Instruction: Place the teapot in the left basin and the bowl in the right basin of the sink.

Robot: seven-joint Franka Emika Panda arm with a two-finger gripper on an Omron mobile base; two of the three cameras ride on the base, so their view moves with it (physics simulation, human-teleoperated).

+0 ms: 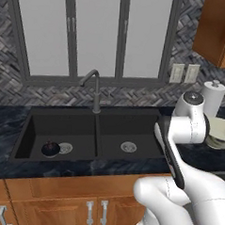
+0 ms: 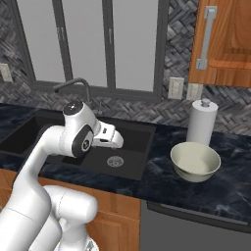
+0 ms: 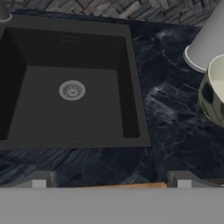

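Teapot in the left basin, bowl on the counter, gripper wide open and empty.

We find the teapot [image 1: 50,149] sitting in the left basin [image 1: 80,129] of the sink [image 1: 154,111], just beside its drain. The bowl [image 2: 195,161] stands upright on the counter [image 2: 162,181] right of the sink, near the paper towel roll [image 2: 202,122]. The gripper [image 3: 111,180] hangs over the counter edge in front of the right basin [image 3: 87,113], holding nothing.

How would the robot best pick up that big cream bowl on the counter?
Probably by its rim, coming down from above. The bowl stands upright and open on the counter, too wide to span, so one jaw inside and one outside the thin wall suits. The side away from the paper towel roll looks freest.
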